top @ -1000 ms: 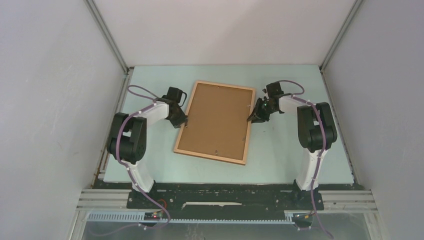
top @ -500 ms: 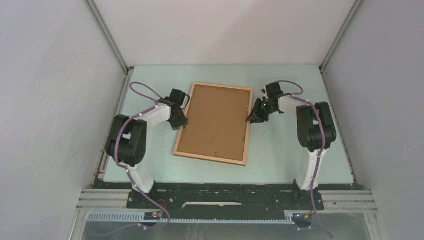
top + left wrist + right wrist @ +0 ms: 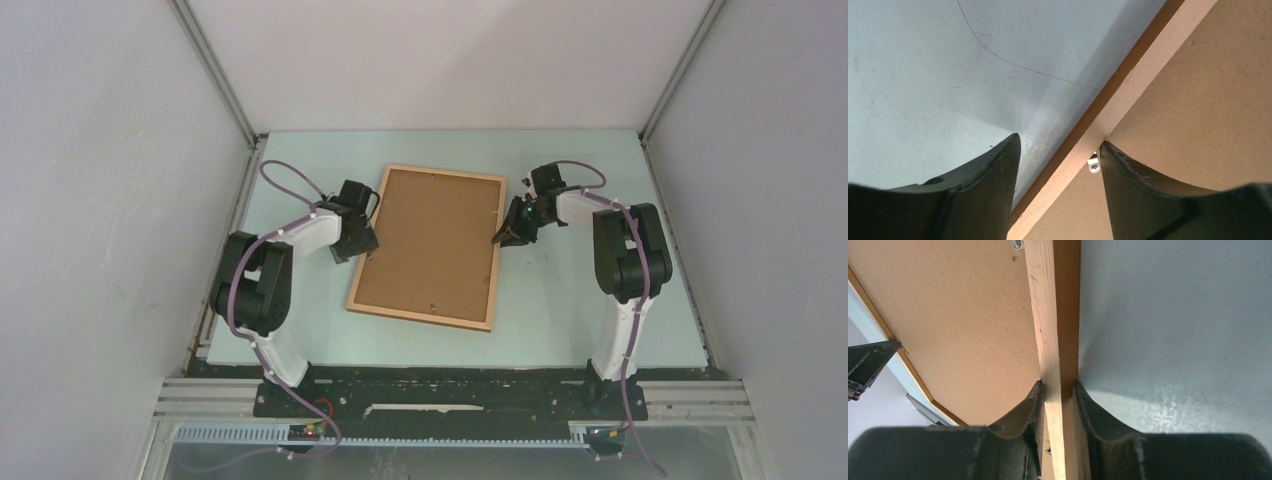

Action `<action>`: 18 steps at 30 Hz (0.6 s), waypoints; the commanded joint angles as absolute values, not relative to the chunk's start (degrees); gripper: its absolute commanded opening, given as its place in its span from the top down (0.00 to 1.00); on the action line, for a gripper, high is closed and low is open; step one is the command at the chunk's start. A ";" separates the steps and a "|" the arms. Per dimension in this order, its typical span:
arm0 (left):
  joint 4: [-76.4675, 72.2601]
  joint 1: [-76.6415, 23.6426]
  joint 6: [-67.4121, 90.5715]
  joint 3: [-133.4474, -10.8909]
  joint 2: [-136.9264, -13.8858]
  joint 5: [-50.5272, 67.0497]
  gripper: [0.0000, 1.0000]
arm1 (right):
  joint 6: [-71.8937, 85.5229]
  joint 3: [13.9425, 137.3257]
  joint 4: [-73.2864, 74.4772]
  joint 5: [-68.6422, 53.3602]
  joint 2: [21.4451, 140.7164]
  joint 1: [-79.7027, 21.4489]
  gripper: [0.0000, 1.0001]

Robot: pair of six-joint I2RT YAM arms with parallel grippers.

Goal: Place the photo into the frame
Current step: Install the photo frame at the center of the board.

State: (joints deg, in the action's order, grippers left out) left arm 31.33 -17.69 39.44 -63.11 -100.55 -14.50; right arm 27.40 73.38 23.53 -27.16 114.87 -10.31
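Frame (image 3: 420, 314) lies face-down on the table (image 3: 560, 300), backing board (image 3: 432, 240) seated — photo unseen, so you can't confirm it's inside. Right gripper (image 3: 1057, 384) pinches the right rail; left gripper (image 3: 1059, 140) straddles the left rail, jaws spread.

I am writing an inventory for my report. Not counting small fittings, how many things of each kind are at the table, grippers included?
Light wooden rectangular frame: 1
Flat brown hardboard backing panel: 1
Black two-finger grippers, left gripper and right gripper: 2
Total: 4
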 commanded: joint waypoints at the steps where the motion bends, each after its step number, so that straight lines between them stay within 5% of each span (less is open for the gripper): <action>1: 26.90 -17.38 37.88 -58.99 -96.00 -16.05 0.29 | 26.82 74.57 24.85 -25.90 115.92 -10.28 0.87; 8: 24.02 -17.24 36.18 -56.28 -87.22 -13.90 0.00 | 26.74 74.17 24.93 -24.54 114.98 -10.61 0.87; 18: 27.75 -16.61 41.52 -51.84 -81.01 -7.75 0.00 | 26.88 74.02 24.54 -24.79 114.89 -10.63 0.86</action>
